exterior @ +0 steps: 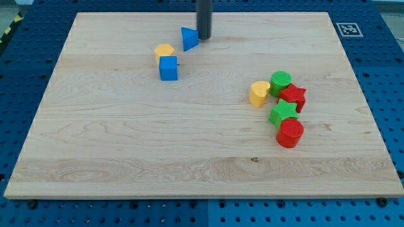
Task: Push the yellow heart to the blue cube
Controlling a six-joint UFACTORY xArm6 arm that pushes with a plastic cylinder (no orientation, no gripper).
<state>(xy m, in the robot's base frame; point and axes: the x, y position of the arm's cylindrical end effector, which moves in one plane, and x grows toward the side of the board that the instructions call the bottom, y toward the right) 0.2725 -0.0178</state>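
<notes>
The blue cube (168, 68) lies in the upper left part of the wooden board (126, 145). A yellow block (164, 51), its shape unclear, touches the cube's top edge. A second yellow block (259, 93), which looks heart-shaped, lies far to the right, at the left edge of a cluster. My tip (204, 38) is near the view's top, just right of a blue triangular block (189, 38), touching it or nearly so. The tip is above and to the right of the blue cube and far from the right-hand yellow block.
The cluster at the right holds a green cylinder (281, 82), a red star (293, 96), a green star (283, 113) and a red cylinder (290, 133). A blue pegboard (385, 75) surrounds the board.
</notes>
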